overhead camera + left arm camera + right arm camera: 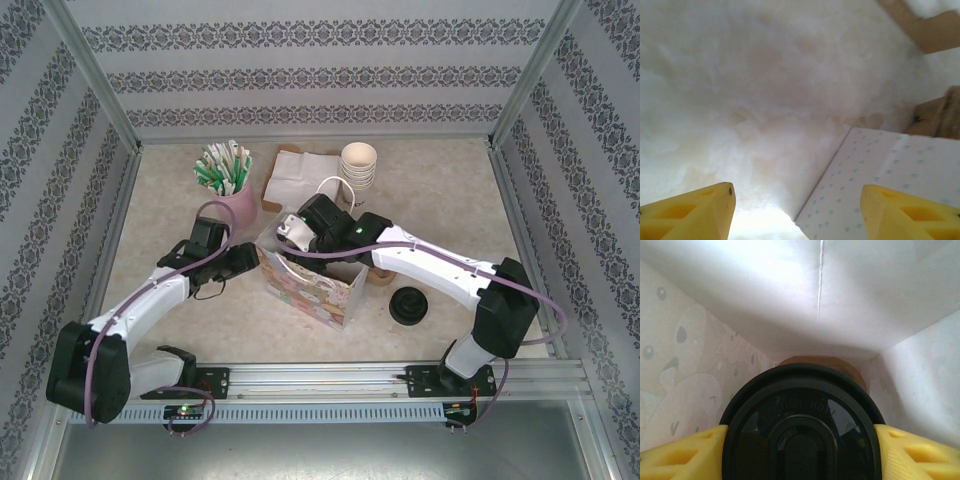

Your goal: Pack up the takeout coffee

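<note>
Bright, even light falls from overhead on the tabletop (450, 190), and shadows there are short and faint. The left wrist view is washed out and blurred, nearly white toward its bottom edge. Inside the paper bag (850, 300) it's dimmer, glowing at the top; the takeout coffee (800, 440) looks soft, perhaps too close to focus.

The takeout coffee (802, 425) is inside the bag (305, 285) mid-table (450, 190), a loose lid (409, 304) to its right, and a cup stack (359, 165), napkins (298, 175) and straw holder (233, 198) beyond it.
</note>
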`<state>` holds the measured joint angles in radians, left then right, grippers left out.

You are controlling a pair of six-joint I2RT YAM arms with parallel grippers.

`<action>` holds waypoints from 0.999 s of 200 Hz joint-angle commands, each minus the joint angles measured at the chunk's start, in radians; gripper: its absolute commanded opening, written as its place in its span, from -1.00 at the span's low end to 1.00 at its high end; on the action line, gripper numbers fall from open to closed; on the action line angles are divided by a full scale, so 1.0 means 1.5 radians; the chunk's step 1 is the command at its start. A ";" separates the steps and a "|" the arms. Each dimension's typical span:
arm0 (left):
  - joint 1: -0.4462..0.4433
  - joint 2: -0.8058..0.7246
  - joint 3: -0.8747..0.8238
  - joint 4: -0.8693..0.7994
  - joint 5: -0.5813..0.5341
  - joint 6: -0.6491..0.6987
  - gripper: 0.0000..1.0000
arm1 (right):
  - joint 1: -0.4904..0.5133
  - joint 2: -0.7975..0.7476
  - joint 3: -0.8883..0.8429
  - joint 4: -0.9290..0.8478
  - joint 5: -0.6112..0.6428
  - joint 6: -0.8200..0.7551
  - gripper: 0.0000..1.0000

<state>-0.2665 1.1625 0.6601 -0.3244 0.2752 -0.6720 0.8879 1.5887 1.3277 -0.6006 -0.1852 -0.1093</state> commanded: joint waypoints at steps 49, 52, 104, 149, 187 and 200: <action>0.008 -0.139 0.090 -0.084 -0.057 0.086 0.45 | -0.003 -0.130 -0.018 0.051 0.034 0.046 0.04; 0.008 -0.144 0.096 -0.087 -0.058 0.091 0.45 | -0.004 -0.133 -0.017 0.052 0.035 0.047 0.04; 0.007 -0.202 0.165 -0.073 -0.017 0.180 0.46 | -0.005 -0.193 -0.004 0.066 0.048 0.080 0.04; 0.007 -0.204 0.197 -0.031 0.103 0.276 0.46 | -0.005 -0.239 -0.006 0.084 0.075 0.108 0.04; -0.010 -0.189 0.227 -0.020 0.197 0.380 0.47 | -0.005 -0.255 0.000 0.085 0.087 0.128 0.04; -0.015 -0.184 0.244 -0.021 0.219 0.422 0.49 | -0.005 -0.261 0.007 0.083 0.090 0.136 0.04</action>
<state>-0.2722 0.8825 0.9611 -0.4061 0.4797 -0.2104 0.8856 1.2217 1.3075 -0.4988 -0.0826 0.0540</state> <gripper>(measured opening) 0.737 0.655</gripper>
